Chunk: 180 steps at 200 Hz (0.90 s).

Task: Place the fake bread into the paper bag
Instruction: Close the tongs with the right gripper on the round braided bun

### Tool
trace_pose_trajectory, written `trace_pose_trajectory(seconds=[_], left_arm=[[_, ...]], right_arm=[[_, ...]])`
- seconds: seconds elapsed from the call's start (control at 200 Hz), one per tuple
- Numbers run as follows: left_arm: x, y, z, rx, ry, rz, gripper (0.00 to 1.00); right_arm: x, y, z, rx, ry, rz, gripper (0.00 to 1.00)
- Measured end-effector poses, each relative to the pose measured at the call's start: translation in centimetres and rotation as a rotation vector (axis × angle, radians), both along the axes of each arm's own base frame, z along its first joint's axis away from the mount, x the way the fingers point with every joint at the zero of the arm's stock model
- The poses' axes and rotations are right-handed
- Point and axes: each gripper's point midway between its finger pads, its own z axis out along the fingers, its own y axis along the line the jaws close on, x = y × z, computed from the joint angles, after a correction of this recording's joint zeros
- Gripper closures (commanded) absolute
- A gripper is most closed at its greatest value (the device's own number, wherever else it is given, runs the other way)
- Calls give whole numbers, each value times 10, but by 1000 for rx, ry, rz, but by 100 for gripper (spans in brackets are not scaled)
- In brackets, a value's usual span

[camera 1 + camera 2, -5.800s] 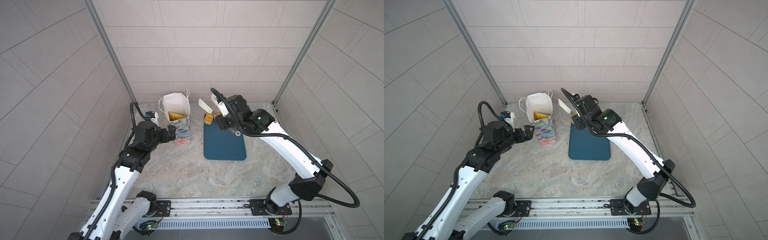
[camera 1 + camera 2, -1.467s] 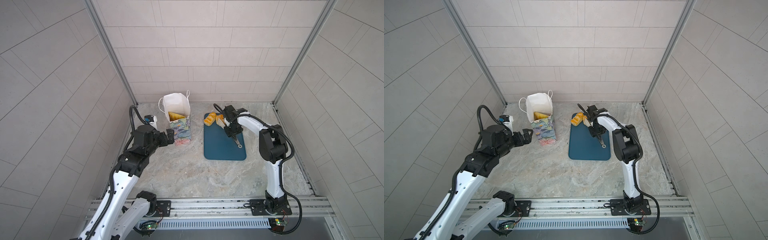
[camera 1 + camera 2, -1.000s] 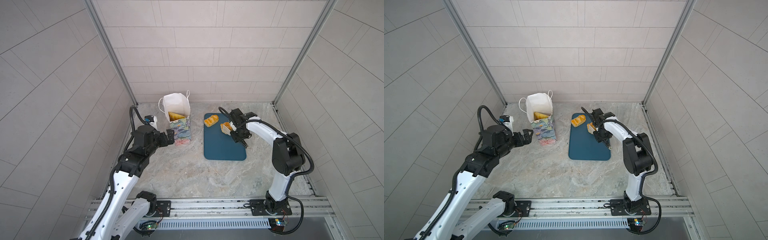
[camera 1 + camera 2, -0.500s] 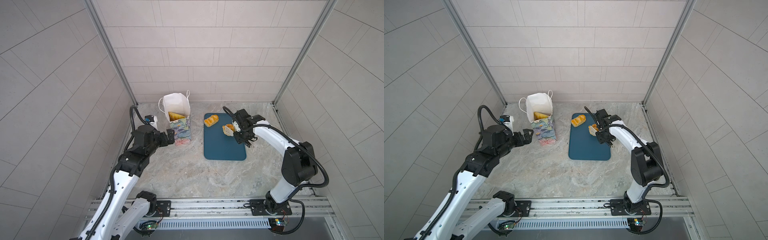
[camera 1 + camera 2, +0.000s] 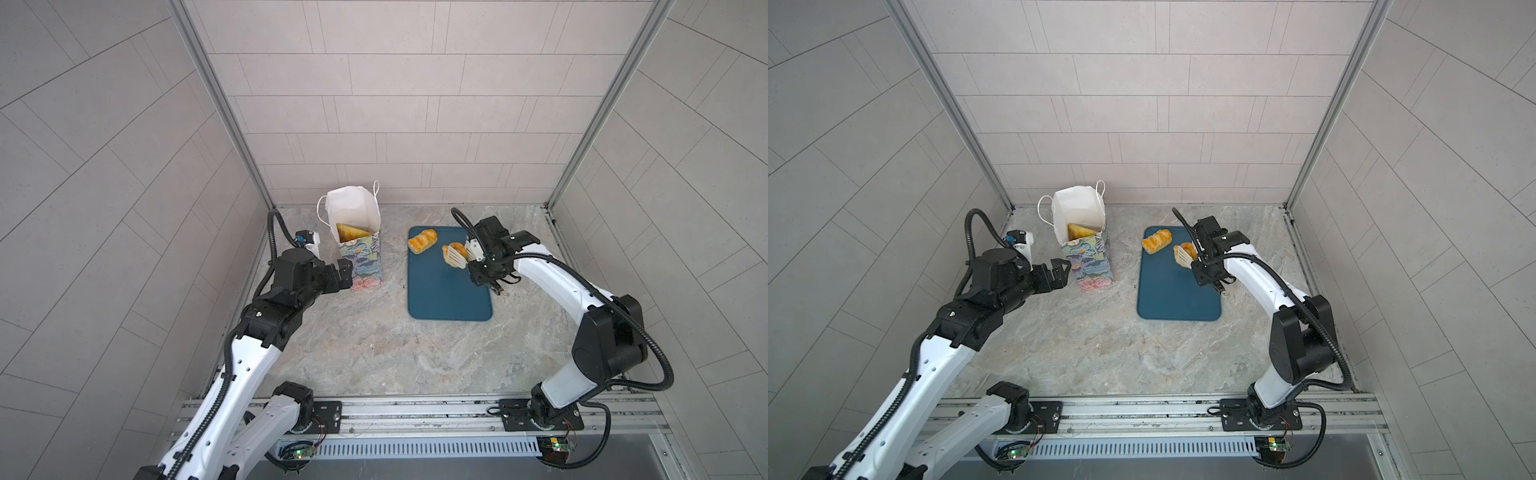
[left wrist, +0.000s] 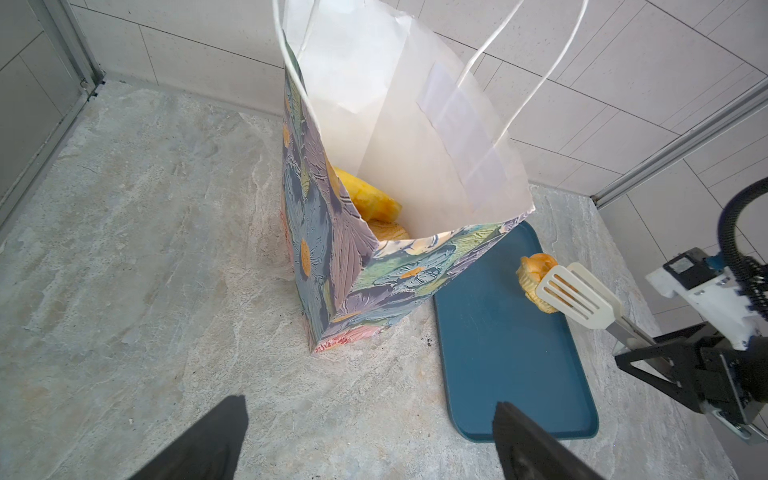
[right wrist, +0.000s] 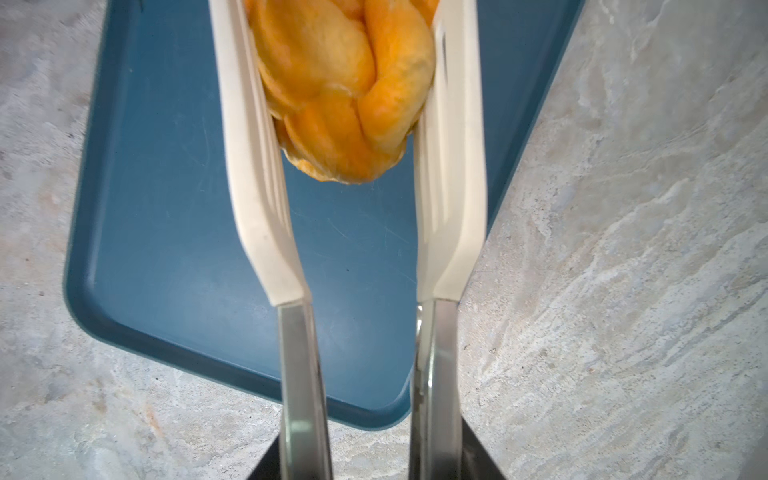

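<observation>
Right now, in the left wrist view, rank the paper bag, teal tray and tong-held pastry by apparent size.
1. paper bag, though it stands nearest the camera.
2. tray.
3. pastry, gripped by the tongs.

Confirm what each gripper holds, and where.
Right gripper squeezes tongs by their metal arms; their white blades pinch a toy pastry at its sides. Left gripper: open, empty.

Bread (image 6: 370, 199) in paper bag (image 6: 328, 266) mostly hidden by wall; pastry (image 7: 340, 83) in tongs (image 7: 257, 166) cut by frame edge.
</observation>
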Motion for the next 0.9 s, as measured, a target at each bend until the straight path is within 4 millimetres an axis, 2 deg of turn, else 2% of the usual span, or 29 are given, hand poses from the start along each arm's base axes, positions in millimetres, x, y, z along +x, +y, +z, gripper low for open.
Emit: trace_pose_trajectory(seconds=[0.13, 0.27, 0.545, 0.901], left_arm=[[1, -1, -1, 6, 2, 1, 0], [1, -1, -1, 11, 1, 3, 0], [1, 0, 0, 15, -2, 8, 0], [1, 0, 0, 16, -3, 9, 0]], right_arm=[[-2, 1, 15, 25, -40, -6, 54], [-6, 8, 23, 56, -55, 5, 53], [-14, 32, 30, 107, -57, 55, 53], [-19, 66, 57, 160, -111, 122, 53]])
